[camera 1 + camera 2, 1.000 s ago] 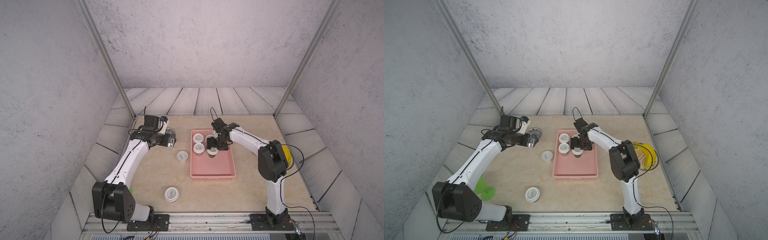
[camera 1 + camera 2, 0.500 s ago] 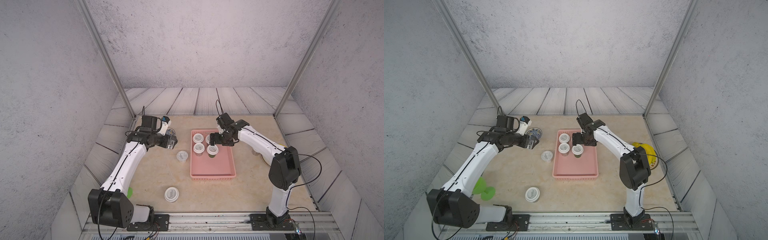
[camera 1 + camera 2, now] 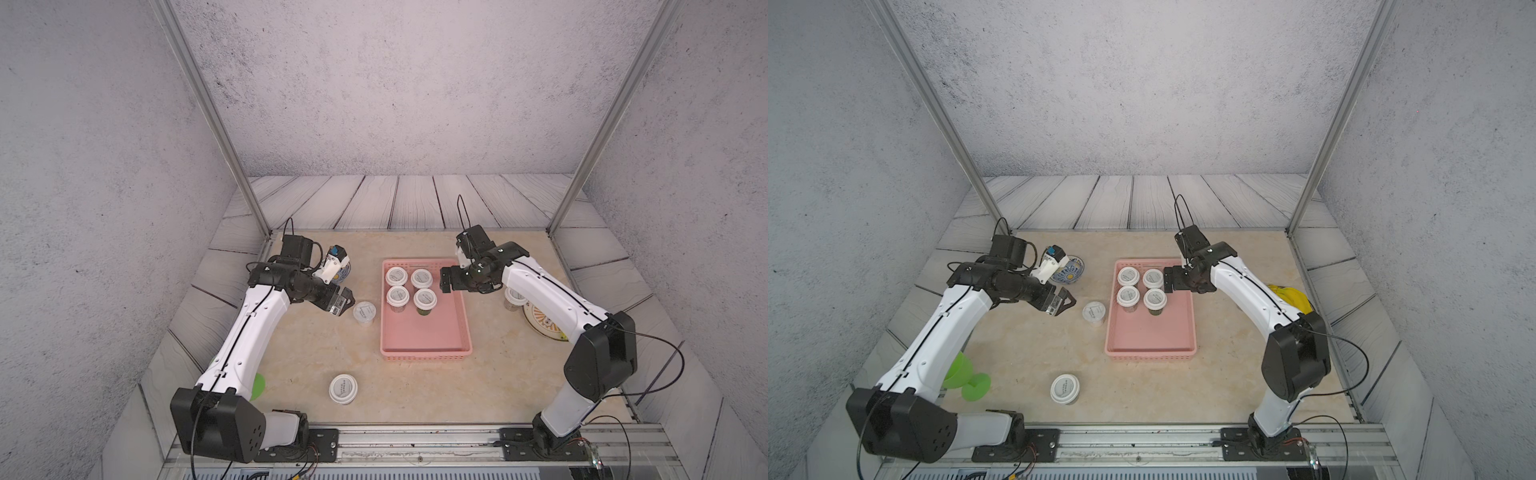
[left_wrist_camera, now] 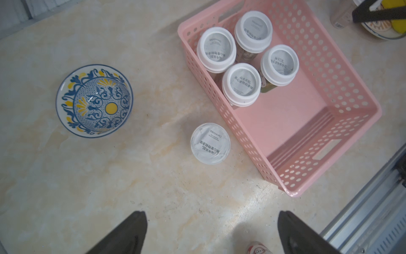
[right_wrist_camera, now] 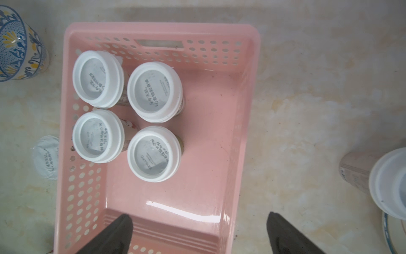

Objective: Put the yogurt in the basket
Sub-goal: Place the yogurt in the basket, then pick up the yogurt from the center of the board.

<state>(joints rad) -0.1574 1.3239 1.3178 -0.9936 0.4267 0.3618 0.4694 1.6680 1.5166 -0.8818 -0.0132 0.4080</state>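
Observation:
The pink basket [image 3: 426, 353] [image 3: 1150, 355] [image 4: 329, 123] [image 5: 230, 132] lies mid-table. Several yogurt cups [image 3: 424, 298] [image 3: 1154, 298] [image 4: 241, 83] [image 5: 154, 152] stand upright at its far end. Another yogurt cup [image 3: 364, 311] [image 3: 1093, 311] [image 4: 210, 143] [image 5: 46, 157] stands just left of the basket. My left gripper [image 3: 343, 305] [image 3: 1063, 305] [image 4: 211, 214] hovers open and empty beside it. A front yogurt cup [image 3: 343, 388] [image 3: 1064, 388] stands alone. My right gripper [image 3: 446, 282] [image 3: 1169, 282] [image 5: 200, 216] is open and empty over the basket's right rim. A right-hand yogurt cup [image 3: 515, 296] [image 5: 391, 182] stands behind my right arm.
A blue-patterned bowl [image 3: 1071, 270] [image 4: 94, 100] [image 5: 17, 44] sits behind my left wrist. A plate [image 3: 544, 324] with bananas [image 3: 1289, 297] lies at the right under my right arm. A green goblet [image 3: 967, 378] lies near the left arm's base. A metal rail [image 3: 415, 440] runs along the front edge.
My right gripper has let go of a cup in the basket, opened wider and drawn back to the right rim. My left gripper has moved forward toward the cup left of the basket.

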